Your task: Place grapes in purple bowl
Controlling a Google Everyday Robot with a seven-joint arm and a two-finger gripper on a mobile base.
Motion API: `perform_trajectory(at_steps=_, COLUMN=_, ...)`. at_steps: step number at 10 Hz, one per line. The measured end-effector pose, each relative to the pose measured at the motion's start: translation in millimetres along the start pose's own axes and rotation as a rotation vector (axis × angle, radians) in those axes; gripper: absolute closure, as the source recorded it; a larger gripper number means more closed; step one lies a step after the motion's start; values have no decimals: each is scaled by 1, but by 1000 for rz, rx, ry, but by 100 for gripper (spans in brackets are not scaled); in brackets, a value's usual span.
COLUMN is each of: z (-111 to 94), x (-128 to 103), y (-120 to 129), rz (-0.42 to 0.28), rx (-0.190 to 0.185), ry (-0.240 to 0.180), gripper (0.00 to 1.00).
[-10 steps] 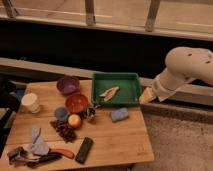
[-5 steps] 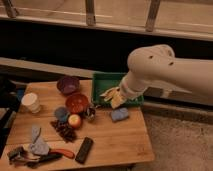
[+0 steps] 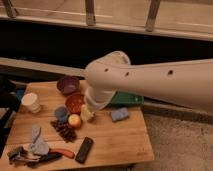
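The grapes (image 3: 64, 130), a dark reddish-brown bunch, lie on the wooden table (image 3: 115, 142) left of centre, just below a round yellow-orange fruit (image 3: 74, 120). The purple bowl (image 3: 67, 84) stands at the table's back left. My big white arm reaches in from the right and bends down over the table. Its gripper (image 3: 87, 114) hangs open and empty just right of the fruit, up and to the right of the grapes and below the purple bowl.
A red-orange bowl (image 3: 75, 102) sits between the purple bowl and the fruit, beside a small blue dish (image 3: 61, 113). There is a white cup (image 3: 31, 102) far left, a green tray (image 3: 129, 99) partly behind my arm, a blue sponge (image 3: 119, 114), a black bar (image 3: 84, 150), and a grey cloth (image 3: 37, 145) with tools at front left.
My arm has swung from the right edge leftward across the green tray, and the gripper now hangs over the table next to the fruit. The objects on the table have not moved.
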Motion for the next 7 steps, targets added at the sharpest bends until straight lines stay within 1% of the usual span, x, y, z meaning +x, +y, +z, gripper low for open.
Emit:
perform_trajectory(at_steps=1, z=3, x=-3, y=9, rz=-13, rx=-6, ry=-1, gripper=36)
perform_trajectory(at_steps=2, z=2, x=-3, y=5, rz=-13, rx=0, ry=-1, gripper=36)
perform_trajectory(at_steps=5, z=3, x=-4, y=7, rz=-13, rx=-4, ry=-4, gripper=36)
perform_trajectory(at_steps=6, z=7, x=-5, y=7, rz=-18, rx=-11, ry=-8, gripper=36)
perform_trajectory(at_steps=7, z=16, x=-12, y=12, rz=-28, rx=-28, ry=-11, gripper=36)
